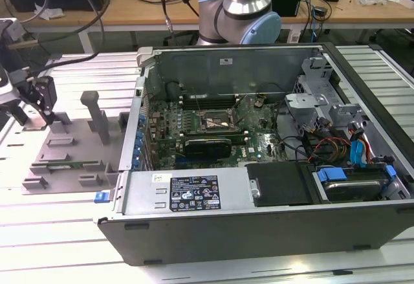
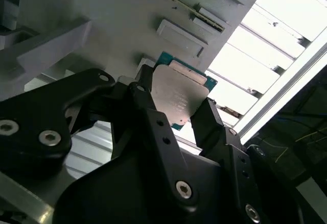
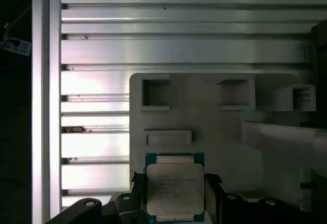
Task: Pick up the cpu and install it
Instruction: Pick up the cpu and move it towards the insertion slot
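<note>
The cpu, a flat square chip with a pale silvery top and a teal edge, sits between the two black fingers of my gripper. The jaws press on its two opposite sides. In the first wrist view the cpu hangs over the grey fixture plate, with the gripper shut on it. In the exterior view the gripper is at the far left, just above the grey fixture plate. The open socket lies on the motherboard inside the computer case.
Upright grey fixture blocks stand on the plate close to the gripper. The case's tall metal wall lies between the plate and the motherboard. Drive cages and cables fill the case's right side. The ribbed aluminium table surrounds the plate.
</note>
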`<state>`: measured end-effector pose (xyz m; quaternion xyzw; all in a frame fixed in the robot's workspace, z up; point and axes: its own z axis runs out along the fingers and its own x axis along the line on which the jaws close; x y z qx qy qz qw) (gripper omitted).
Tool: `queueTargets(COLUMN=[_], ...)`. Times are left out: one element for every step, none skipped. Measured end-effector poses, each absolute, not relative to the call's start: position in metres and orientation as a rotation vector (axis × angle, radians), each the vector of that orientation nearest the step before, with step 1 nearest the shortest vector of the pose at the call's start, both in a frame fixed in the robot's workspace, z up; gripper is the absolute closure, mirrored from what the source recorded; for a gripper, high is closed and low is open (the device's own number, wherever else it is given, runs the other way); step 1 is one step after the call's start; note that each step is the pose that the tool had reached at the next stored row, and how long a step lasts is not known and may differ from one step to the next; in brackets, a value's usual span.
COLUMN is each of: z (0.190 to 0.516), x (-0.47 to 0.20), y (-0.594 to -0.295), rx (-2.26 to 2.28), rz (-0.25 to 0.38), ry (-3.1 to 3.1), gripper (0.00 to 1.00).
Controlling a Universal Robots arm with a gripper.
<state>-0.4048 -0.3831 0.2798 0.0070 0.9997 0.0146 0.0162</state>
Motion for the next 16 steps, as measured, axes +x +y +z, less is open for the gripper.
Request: queueTargets(z=[0.282,0.283,0.287,0.289,0.291,0.294,0.296,0.298,0.3,0.302,0.304,0.305,0.307,0.309,0.312,0.314], x=[-0.405,-0.405,-0.405,-0.405,-0.405,-0.405,-0.405,-0.405,-0.405,-0.405,-0.405,-0.405,-0.405,-0.405,-0.405,-0.405], y=[-0.383,-0.383,-0.383,-0.383,-0.383,-0.383,-0.383,-0.383,-0.383,-0.383,-0.383,-0.383,-0.383,-0.383,-0.383,-0.383], rx=[0.022,0.022,0.022,0.022,0.022,0.022,0.022,0.022,0.022,0.022,0.022,0.022,0.022,0.022,0.022,0.022], rz=[0.045,0.045,0.045,0.045,0.045,0.045,0.045,0.045,0.045,0.045,0.045,0.045,0.045,0.045,0.045,0.045], ry=[3.109,3.109,3.109,3.109,3.109,3.109,3.109,3.109,3.109,3.109,3.109,3.109,3.109,3.109,3.109,3.109], gripper=[0.46,0.46,0.46,0.46,0.46,0.46,0.46,0.46,0.46,0.46,0.46,0.46,0.46,0.46,0.46,0.46])
